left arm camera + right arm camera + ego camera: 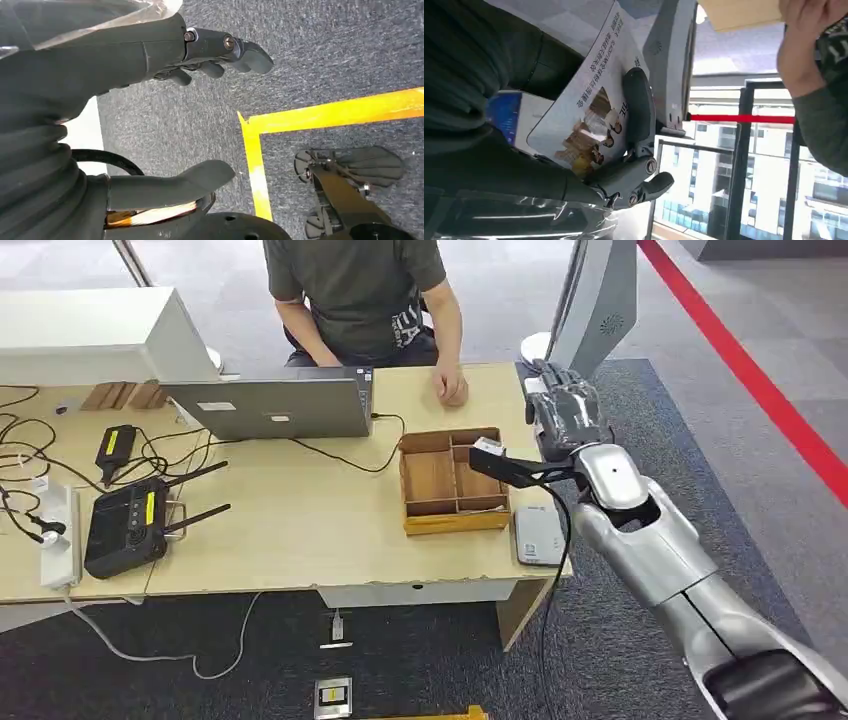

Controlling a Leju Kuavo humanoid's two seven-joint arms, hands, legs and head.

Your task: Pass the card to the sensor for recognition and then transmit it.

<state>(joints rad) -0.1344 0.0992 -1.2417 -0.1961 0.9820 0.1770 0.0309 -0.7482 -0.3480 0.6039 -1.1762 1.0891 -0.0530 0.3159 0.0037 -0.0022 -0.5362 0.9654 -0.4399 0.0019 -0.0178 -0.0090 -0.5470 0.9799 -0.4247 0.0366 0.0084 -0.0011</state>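
Note:
The card (589, 115), white with a printed picture and text, is pinched by my right hand (624, 175) between the thumb (639, 107) and the fingers. Seen from the head, my right hand (567, 418) is raised above the table's far right corner, back of the hand towards me. The sensor (540, 535), a flat pale grey pad, lies on the table's front right corner, nearer to me than the hand. My left hand (165, 55) hangs over the carpet, fingers apart, holding nothing.
A wooden compartment tray (455, 480) sits left of the sensor. A person sits behind the table (300, 540), one hand (450, 388) resting near my right hand. A laptop (275, 405), a black controller (125, 525) and cables occupy the left. A grey stand (600, 300) rises at the right.

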